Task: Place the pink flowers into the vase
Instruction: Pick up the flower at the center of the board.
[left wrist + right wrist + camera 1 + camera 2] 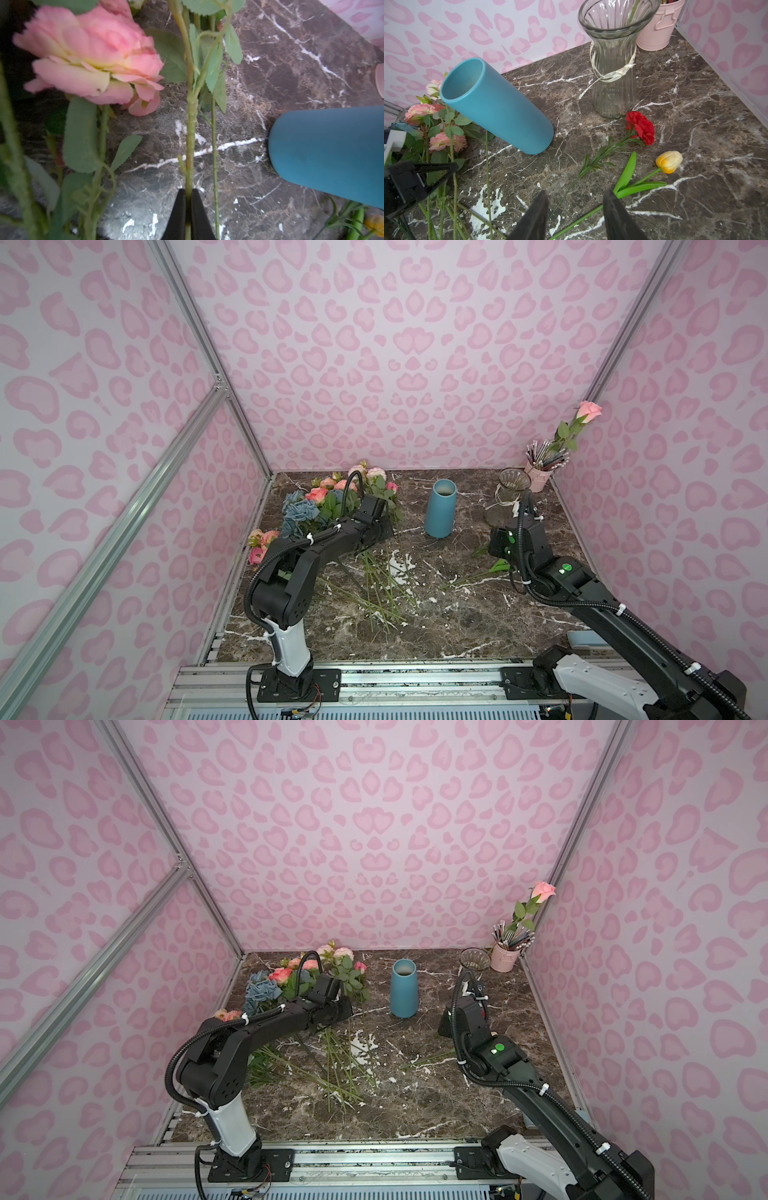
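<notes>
Pink flowers point(318, 493) are lying in a heap at the back left of the marble table point(457, 614), mixed with a blue bunch point(299, 510). Their long stems are pointing to the front. The left gripper point(188, 191) is reaching in among them and pinching one green stem point(191, 124) tight between its jaws, beside a big pink bloom point(93, 56). The blue vase point(440, 510) is standing upright just to the right. Further right, the right gripper point(576, 193) is hanging well above the table with its jaws apart, holding nothing. A red flower point(641, 126) and a yellow tulip point(669, 159) are lying on the table by it. A glass vase point(505, 497) and a pink bucket point(538, 477) are standing in the back right corner.
</notes>
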You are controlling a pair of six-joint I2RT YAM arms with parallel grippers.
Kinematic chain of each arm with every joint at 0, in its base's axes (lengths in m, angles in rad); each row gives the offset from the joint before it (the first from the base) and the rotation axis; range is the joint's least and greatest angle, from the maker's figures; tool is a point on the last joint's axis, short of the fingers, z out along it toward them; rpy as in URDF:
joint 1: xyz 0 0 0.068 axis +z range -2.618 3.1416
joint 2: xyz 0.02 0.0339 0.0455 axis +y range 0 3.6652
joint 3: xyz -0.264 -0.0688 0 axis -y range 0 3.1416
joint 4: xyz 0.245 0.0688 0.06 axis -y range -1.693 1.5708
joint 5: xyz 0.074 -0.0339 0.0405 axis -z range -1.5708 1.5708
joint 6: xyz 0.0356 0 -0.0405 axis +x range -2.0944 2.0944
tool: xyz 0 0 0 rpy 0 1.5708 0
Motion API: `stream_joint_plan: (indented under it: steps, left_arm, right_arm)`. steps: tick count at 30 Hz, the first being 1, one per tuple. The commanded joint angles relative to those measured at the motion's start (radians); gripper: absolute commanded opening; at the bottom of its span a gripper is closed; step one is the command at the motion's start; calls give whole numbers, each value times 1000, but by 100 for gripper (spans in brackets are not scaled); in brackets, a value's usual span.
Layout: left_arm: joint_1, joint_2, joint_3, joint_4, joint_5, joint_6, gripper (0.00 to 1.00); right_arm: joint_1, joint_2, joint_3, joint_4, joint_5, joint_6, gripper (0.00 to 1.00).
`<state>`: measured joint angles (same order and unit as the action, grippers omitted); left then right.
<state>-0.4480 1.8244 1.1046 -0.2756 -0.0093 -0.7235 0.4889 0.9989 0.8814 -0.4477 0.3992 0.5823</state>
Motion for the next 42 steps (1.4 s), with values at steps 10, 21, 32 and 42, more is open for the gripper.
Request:
stream_joint_plan:
  steps: [10, 21, 32, 42]
  left_arm:
    - [0, -165, -106, 308, 56, -22, 4]
    - [-1, -312, -200, 476, 93, -1, 4]
    - [0, -455, -186, 523, 210, 88, 4]
    - [-46, -512, -44, 474, 521, 148, 4]
  right_arm:
    - [2, -17, 20, 18, 8, -4, 47]
    - [2, -16, 21, 23, 18, -23, 47]
    - [81, -23, 72, 112, -144, -145, 47]
    - [162, 35, 179, 239, -505, -197, 45]
